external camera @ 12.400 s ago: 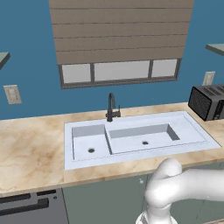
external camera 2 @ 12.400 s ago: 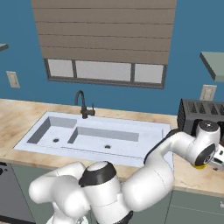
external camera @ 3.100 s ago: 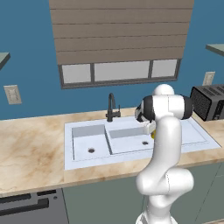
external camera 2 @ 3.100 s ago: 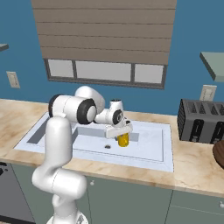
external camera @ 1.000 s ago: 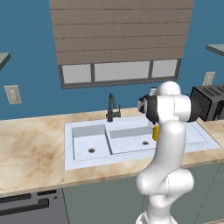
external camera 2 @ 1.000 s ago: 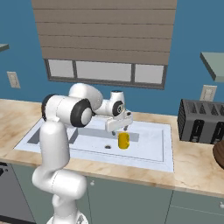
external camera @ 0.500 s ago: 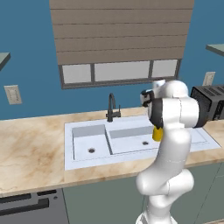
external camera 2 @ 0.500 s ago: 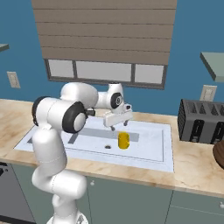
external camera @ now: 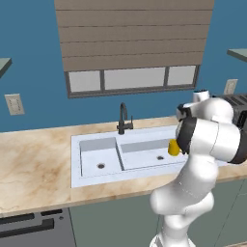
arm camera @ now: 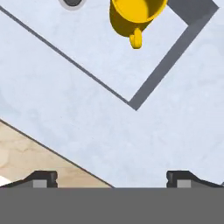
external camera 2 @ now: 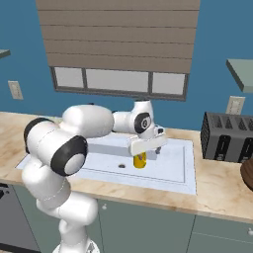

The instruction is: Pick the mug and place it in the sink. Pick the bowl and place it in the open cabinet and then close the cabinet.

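Mug (external camera 2: 140,160): the yellow mug is seen standing upright on the floor of the larger basin, free of the fingers; in the hand view (arm camera: 133,17) it is placed at 12 o'clock, handle turned toward the camera. Three seconds ago it was clamped between the fingers just above the basin; it has since been set down and left there.

Gripper (external camera 2: 147,144): the jaws are spread wide with nothing between them, and the two dark tips are seen far apart at the bottom of the hand view (arm camera: 112,178). Compared with a second ago, it has been raised and drawn back from the mug, which is now at about 6 o'clock of it in the right base view, just beside the fingers but apart from them.

Sink (external camera: 96,174): the pale double basin is set in the beige counter (external camera: 34,166); the black faucet (external camera: 123,118) is mounted behind the divider, at 12 o'clock of it. A drain hole (arm camera: 72,2) is shown at 10 o'clock of the mug in the hand view. Its position is unchanged.

Bowl (external camera 2: 247,174): a dark brown curved edge is cut off at the 3 o'clock border of the right base view, on the counter, below the toaster (external camera 2: 229,137). It is unmoved.

Arm: the elbow is now swung further toward the toaster side than half a second ago.
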You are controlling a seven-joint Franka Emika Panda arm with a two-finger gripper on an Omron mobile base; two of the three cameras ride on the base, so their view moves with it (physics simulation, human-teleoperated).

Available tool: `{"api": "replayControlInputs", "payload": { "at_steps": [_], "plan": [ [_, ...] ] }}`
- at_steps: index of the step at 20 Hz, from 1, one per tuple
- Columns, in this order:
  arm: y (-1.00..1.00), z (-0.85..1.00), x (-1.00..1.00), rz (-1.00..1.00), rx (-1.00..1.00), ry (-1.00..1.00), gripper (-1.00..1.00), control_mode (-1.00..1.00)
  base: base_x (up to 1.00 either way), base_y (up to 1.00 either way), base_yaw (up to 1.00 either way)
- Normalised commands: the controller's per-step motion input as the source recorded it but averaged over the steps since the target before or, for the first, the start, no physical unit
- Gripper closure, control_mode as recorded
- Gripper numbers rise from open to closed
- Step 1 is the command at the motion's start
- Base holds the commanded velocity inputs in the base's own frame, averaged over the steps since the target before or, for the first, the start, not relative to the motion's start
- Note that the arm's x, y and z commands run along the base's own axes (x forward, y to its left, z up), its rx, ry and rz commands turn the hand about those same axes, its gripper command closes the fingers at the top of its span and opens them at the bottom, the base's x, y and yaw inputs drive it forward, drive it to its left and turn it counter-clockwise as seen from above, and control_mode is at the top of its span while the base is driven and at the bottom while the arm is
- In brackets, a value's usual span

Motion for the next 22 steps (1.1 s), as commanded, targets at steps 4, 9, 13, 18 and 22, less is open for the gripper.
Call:
{"api": "replayControlInputs", "payload": {
  "at_steps": [4,9,13,18,22],
  "plan": [
    [-0.97,0.59,-0.82,-0.01,-0.23,-0.16,-1.00,-1.00,0.00,0.00,0.00],
    [-1.00,0.62,-0.82,0.00,-0.26,-0.17,-1.00,-1.00,0.00,0.00,0.00],
    [-1.00,0.53,-0.73,0.00,-0.31,-0.16,-1.00,-1.00,0.00,0.00,0.00],
    [-0.73,0.09,-0.34,-0.02,-0.29,0.05,-1.00,-1.00,0.00,0.00,0.00],
    [-0.49,-0.06,0.17,0.03,0.01,0.12,-1.00,-1.00,0.00,0.00,0.00]
  ]
}}
